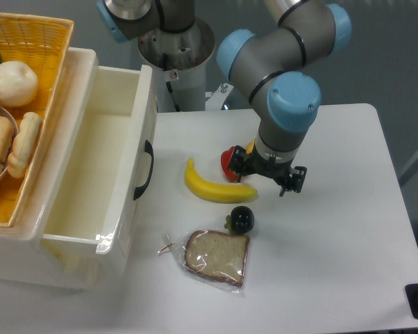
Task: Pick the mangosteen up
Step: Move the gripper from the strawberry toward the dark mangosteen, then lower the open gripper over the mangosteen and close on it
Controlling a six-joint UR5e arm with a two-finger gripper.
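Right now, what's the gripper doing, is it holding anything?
Gripper: open and empty, hanging over the table above the mangosteen, which lies untouched.

Robotics laboratory or test cell, not a home kitchen. Grounds: plain white worktop [334, 229] against a bare grey wall; industrial arm with grey links and blue joint caps [292, 97] on a metal pedestal [175, 52] behind the pincer [266, 175]. Toy-like food laid out as test items left of and below the pincer. Open white drawer [97, 174] and yellow woven basket [35, 42] far left.
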